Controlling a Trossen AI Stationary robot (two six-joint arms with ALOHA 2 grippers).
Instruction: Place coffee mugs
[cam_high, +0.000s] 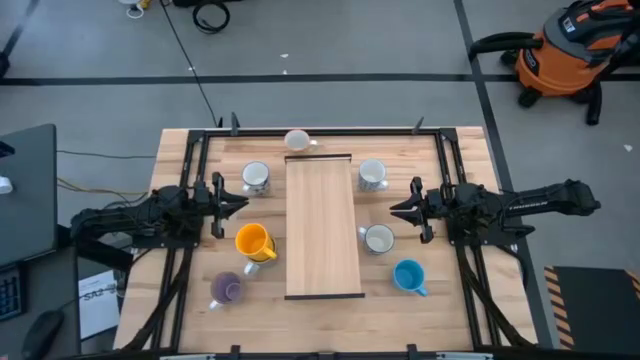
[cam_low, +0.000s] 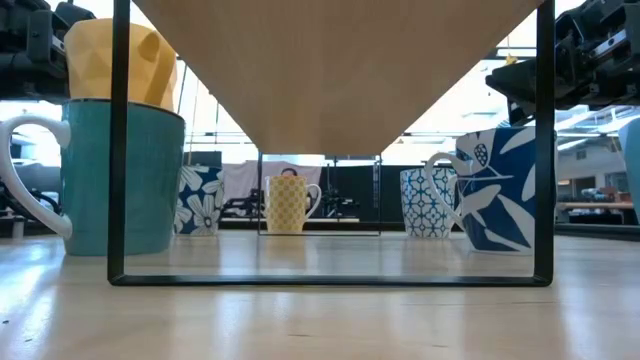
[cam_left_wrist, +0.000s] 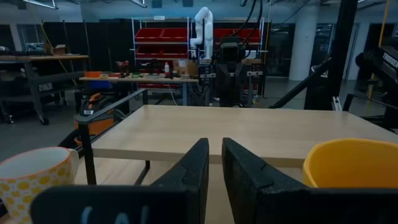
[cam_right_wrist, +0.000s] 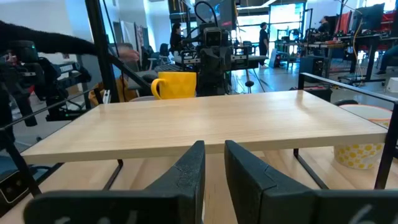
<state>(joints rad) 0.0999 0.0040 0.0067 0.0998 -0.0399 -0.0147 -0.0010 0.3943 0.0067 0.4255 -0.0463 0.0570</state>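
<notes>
- Left arm (cam_high: 150, 215): matte black from end to end, built of blocky jointed segments, with thin black cables running along its body.
- Right arm (cam_high: 510, 207): the same black build, carrying small white lettering along its long outer segment; the wording is too small to read.
- Left gripper (cam_left_wrist: 211, 163): two dark, wedge-shaped fingers (cam_left_wrist: 194, 167) with a slightly grainy surface, tapering to blunt tips, mounted on a black crossbar bearing faint pale markings.
- Right gripper (cam_right_wrist: 212, 165): a matching pair of dark tapered fingers (cam_right_wrist: 249, 171) on a black bar, also faintly marked.
- From above, each gripper ends in a pointed, forked black outline.
</notes>
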